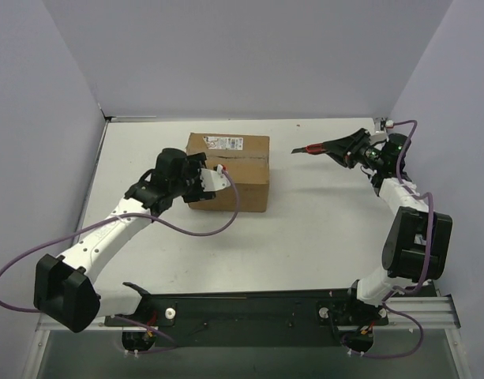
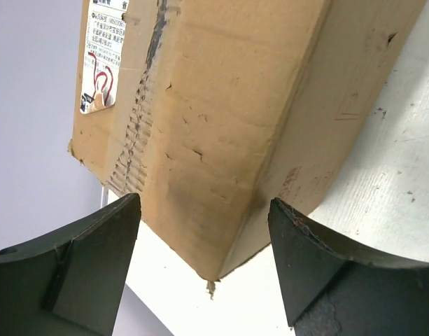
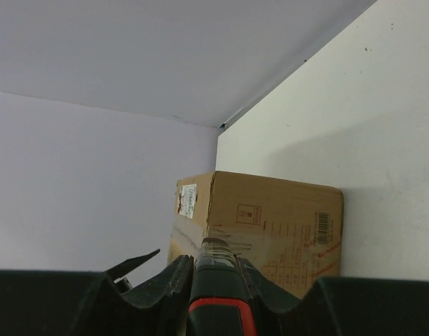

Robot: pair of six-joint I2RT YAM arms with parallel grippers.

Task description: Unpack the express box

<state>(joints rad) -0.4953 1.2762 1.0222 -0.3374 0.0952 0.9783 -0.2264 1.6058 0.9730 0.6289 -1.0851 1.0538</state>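
- Lavender walls [image 1: 226, 55] and a white table [image 1: 320, 237] are closing in your workspace; read each arm from its tip outward.
- Your left gripper [image 1: 218, 178] is hanging with its jaws spread wide, gripping nothing.
- In the left wrist view its two dark fingers [image 2: 81, 273] are flanking a frayed corner of the express box [image 2: 235, 119]. You cannot tell from there whether either finger is touching the cardboard.
- From above, that gripper is sitting at the box's near-left part, partly overlapping the top face.
- The express box is resting flat on the table, around the middle and toward the far wall. Its top flaps are lying closed along a dark seam [image 1: 226, 160].
- A white printed label [image 1: 226, 143] is showing at the far edge of the box top.
- Your right gripper [image 1: 350, 148] is clamping a red-and-black tool [image 1: 320, 147] between its fingers.
- The tool's pointed tip is aiming at the box's right side and stopping short of it, with bare table showing between them.
- In the right wrist view the handle is lying centred between the jaws, with the box straight ahead.
- Your left arm [image 1: 107, 233] is reaching diagonally from the near-left corner to the box, with a purple cable [image 1: 202, 229] looping beside it.
- Your right arm [image 1: 411, 237] is rising from the near-right base and folding toward the far-right corner.
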